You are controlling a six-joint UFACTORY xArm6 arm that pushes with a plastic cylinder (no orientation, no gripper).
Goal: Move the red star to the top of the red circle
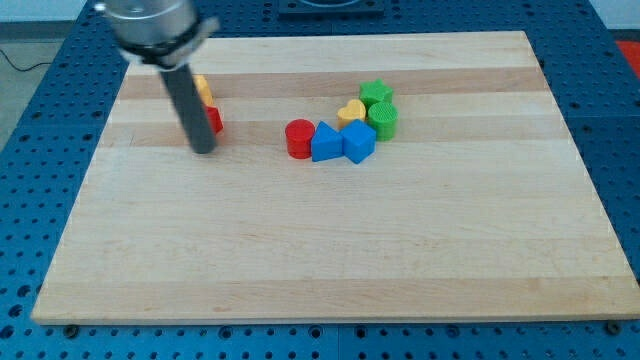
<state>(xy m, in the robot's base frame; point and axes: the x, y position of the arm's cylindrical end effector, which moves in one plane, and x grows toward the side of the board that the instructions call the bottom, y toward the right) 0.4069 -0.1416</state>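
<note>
The red star (213, 121) lies at the board's upper left, mostly hidden behind my rod. My tip (203, 150) rests on the board just below and to the left of it, touching or nearly touching it. The red circle (299, 138) stands near the board's middle top, well to the right of the star. A yellow block (201, 88) sits just above the red star, partly hidden by the rod, so I cannot make out its shape.
Right of the red circle sits a tight cluster: a blue triangle (325, 142), a blue cube (358, 141), a yellow heart (351, 111), a green star (376, 94) and a green cylinder (383, 120). The wooden board (320, 250) lies on a blue perforated table.
</note>
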